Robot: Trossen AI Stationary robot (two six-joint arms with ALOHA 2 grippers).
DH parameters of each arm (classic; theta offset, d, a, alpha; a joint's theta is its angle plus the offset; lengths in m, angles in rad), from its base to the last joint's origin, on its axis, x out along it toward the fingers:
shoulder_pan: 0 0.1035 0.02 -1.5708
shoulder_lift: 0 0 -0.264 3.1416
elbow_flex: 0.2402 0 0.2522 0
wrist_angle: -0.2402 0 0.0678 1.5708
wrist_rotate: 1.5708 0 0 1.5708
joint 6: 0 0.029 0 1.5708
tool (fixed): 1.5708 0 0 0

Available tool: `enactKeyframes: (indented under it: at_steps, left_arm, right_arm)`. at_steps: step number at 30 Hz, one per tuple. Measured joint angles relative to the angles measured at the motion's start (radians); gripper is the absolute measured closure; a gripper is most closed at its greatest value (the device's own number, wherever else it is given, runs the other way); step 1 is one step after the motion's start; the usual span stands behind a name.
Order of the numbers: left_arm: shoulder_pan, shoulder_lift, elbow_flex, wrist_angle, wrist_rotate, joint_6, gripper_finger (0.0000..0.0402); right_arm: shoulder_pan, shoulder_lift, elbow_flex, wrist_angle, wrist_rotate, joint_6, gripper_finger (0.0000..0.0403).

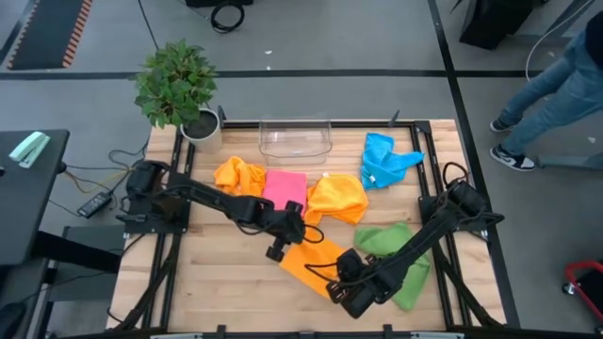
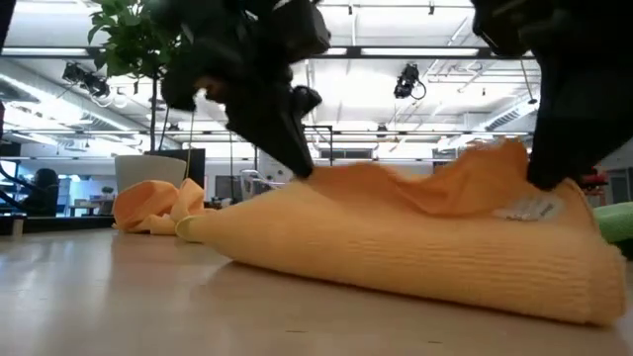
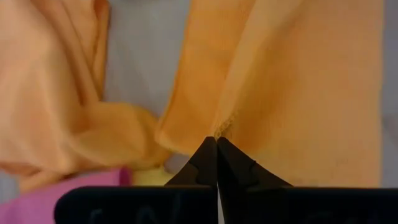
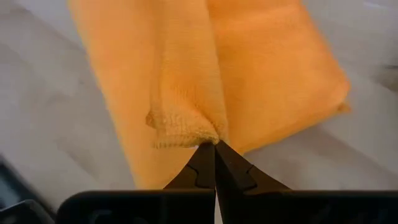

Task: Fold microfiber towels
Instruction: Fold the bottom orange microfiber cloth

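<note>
From above, one orange towel (image 1: 309, 261) is lying as a long doubled strip toward the table's (image 1: 217, 287) front edge, both pincers pinching it: left pincer (image 1: 279, 250) at one end, right pincer (image 1: 341, 294) at the other. The second orange (image 1: 238, 175), yellow (image 1: 339, 200), blue (image 1: 384, 160) and green (image 1: 388, 241) towels are waiting crumpled, the pink one flat, so folding is barely underway. Level with the table, the strip is showing soft ribbed pile. Each wrist view is showing closed fingertips nipping a stitched hem.

no readable text, labels or numbers anywhere
</note>
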Motion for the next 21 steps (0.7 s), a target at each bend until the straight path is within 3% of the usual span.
enactKeyframes:
  at_steps: [12,21]
  left_arm:
    - [0.021,0.042,0.0,0.055,-0.095,-0.026,0.0387]
    - [0.023,0.041,0.0,0.156,-0.096,0.005,0.0368]
  right_arm:
    - [-0.014,0.017,-0.002,-0.041,-0.002,0.023,0.04]
    - [0.002,0.017,-0.002,-0.063,-0.008,0.127,0.04]
